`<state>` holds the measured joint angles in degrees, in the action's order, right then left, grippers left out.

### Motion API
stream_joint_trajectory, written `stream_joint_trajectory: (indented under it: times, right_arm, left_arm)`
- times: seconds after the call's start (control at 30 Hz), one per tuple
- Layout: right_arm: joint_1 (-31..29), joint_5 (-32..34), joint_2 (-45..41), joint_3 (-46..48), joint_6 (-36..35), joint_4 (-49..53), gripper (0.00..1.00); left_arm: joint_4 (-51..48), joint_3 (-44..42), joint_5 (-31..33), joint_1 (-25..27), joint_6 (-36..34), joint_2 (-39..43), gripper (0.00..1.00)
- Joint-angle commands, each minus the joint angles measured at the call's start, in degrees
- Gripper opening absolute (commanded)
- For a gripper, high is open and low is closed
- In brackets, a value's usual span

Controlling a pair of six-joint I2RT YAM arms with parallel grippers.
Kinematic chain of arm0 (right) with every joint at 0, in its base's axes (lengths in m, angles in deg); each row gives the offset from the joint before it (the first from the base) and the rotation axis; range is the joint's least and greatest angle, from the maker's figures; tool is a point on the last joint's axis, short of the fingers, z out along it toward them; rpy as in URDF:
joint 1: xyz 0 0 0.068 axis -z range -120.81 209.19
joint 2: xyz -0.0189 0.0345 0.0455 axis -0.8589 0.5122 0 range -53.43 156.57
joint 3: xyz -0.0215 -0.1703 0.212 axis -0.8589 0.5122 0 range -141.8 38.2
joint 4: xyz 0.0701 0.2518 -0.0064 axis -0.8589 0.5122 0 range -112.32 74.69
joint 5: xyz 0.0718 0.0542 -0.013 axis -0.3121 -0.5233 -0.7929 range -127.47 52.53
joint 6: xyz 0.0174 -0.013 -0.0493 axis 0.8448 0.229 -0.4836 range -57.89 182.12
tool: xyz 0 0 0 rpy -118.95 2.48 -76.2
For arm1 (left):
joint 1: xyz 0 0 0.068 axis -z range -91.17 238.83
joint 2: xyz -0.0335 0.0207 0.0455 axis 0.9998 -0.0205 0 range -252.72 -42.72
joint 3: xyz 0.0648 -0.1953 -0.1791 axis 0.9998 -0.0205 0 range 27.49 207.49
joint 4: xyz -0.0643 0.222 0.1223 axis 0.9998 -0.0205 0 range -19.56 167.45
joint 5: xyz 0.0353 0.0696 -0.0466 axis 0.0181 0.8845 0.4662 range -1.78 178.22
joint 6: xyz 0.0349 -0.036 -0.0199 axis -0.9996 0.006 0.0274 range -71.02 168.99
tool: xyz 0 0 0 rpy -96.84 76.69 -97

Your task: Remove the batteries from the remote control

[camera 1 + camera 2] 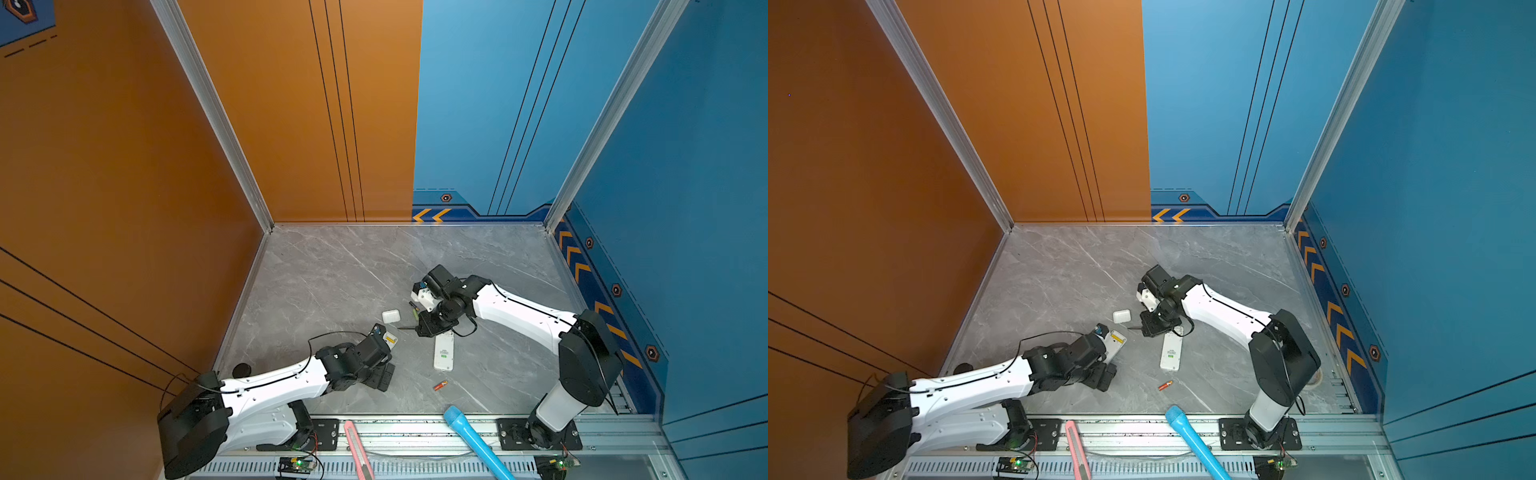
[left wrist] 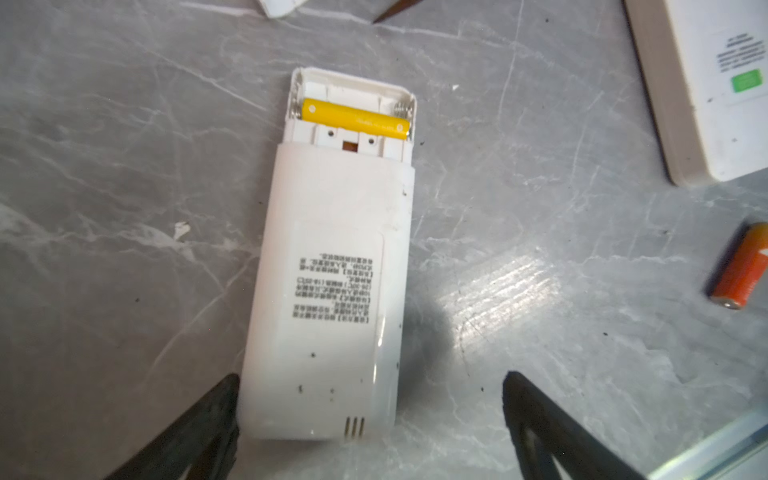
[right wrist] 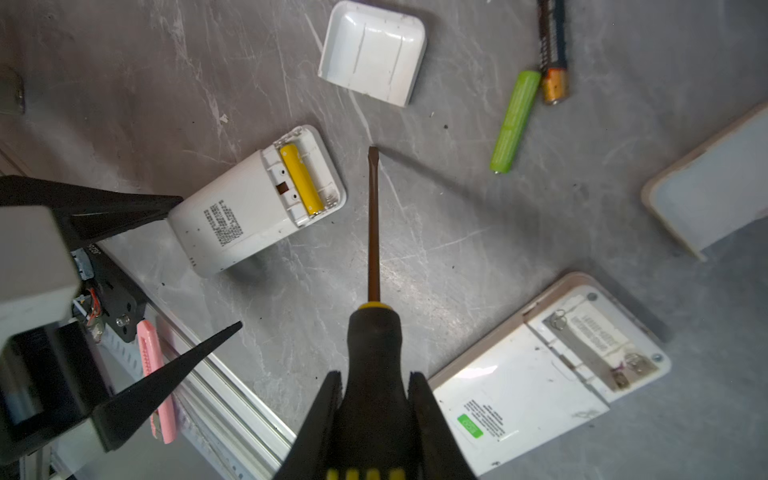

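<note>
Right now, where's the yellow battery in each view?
Top view: yellow battery, a speck just below the loose white cover.
Top view: same spot, below the cover.
Left wrist: battery in the small remote's open bay; cover clipped at the frame edge.
Right wrist: battery in that bay, near the screwdriver tip; cover beyond.
Shared landmark: the white cover.
</note>
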<state>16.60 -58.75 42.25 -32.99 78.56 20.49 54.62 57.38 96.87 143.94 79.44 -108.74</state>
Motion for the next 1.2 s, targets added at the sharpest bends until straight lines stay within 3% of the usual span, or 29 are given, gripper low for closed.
stream_joint_trajectory:
  times: [0.0,0.33,0.5,0.67,0.77,0.9,1.07,1.1,1.17]
  right_arm:
    - [-2.6,-4.5,-2.2,-0.4,1.7,0.9,0.0]
    - [-5.5,-3.3,1.2,-0.6,3.1,-0.1,0.0]
    - [-5.5,0.4,-2.4,1.0,4.4,0.1,0.0]
    - [-3.5,-1.2,-6.3,2.6,5.0,1.3,0.0]
    - [-3.3,-1.0,-7.1,4.3,5.5,1.3,0.0]
    - [-3.2,0.3,-9.4,5.5,6.7,1.3,0.0]
    - [-0.6,0.6,-11.3,5.8,6.6,2.5,0.0]
    - [0.1,0.7,-11.4,5.5,6.3,3.0,0.0]
    - [1.4,0.6,-11.4,4.9,5.7,3.8,0.0]
  left_arm:
    - [1.9,-0.2,-2.6,-0.4,-0.7,-2.0,0.98]
    - [2.1,-0.8,-1.9,-0.8,-1.6,-2.6,0.98]
    - [1.5,-1.2,0.3,-0.9,-1.2,-1.7,0.98]
    - [-1.2,0.9,5.4,-2.7,1.9,-1.0,0.98]
    - [-2.8,2.0,6.9,-4.7,5.1,1.0,0.98]
    - [-7.4,3.6,3.5,-7.0,11.4,6.6,0.98]
    - [-14.3,2.5,0.3,-2.1,26.3,18.0,0.99]
    - [-15.6,2.0,-1.3,-0.8,30.3,19.5,0.89]
    - [-18.1,1.5,-3.0,2.9,36.2,20.4,0.56]
